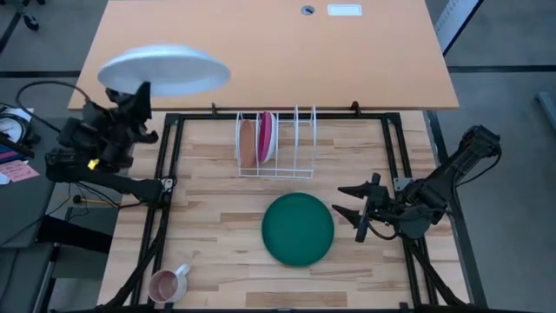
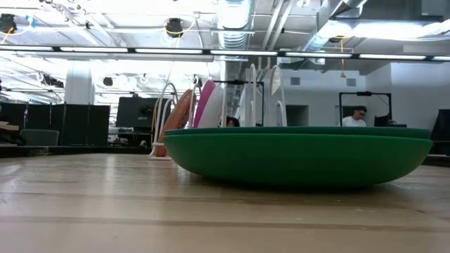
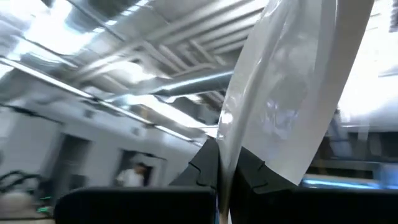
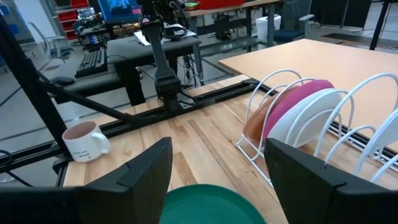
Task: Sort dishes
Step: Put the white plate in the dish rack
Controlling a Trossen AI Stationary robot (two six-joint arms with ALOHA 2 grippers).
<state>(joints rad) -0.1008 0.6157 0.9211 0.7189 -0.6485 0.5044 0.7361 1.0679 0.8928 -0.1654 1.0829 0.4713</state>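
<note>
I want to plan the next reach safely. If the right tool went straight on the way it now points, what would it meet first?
I can't say for sure: the open right tool points toward the round dark green plate across the wooden table, and its far rim shows between the fingers in the wrist view. The tool is well up, but its exact height and tilt are unclear, so it might pass above.

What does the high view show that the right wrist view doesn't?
Only the high view shows the left hand shut on a white plate, raised off the table's left edge, and the whole green plate. Only the right wrist view shows the room's desks and monitors. Both show the rack with orange and pink plates, the mug, and the open right hand by the green plate.
</note>
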